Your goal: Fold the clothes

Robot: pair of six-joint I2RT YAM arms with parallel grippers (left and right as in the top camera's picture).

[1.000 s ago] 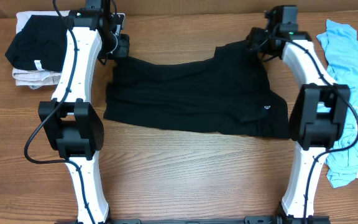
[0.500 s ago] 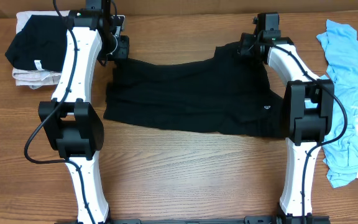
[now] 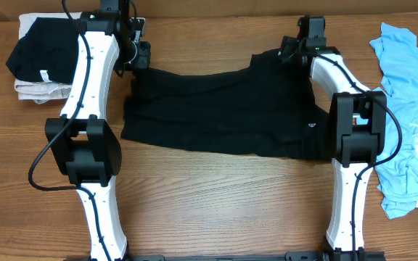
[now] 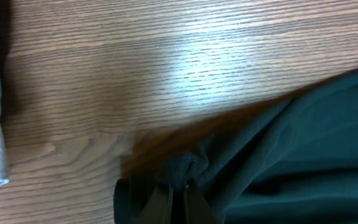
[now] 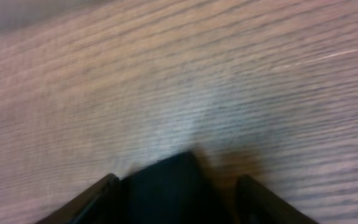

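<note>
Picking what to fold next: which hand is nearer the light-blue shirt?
Right. The right hand sits at the black T-shirt's far corner, beside but apart from the light-blue shirt; the left hand grips the opposite far corner, much farther off.

- black cloth T-shirt [image 3: 216, 109]: soft, matt, kinda rumpled
- light-blue cloth shirt [image 3: 408, 72]: matt, crinkly
- brown wooden table [image 3: 216, 203]: smooth grain, slight sheen
- white plastic arm shells [image 3: 93, 65]: glossy

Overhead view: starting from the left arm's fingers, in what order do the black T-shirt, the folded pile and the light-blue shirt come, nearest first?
1. Black T-shirt, its far-left corner pinched in the left fingers.
2. Folded pile, at the table's far-left corner.
3. Light-blue shirt, along the right edge.
</note>
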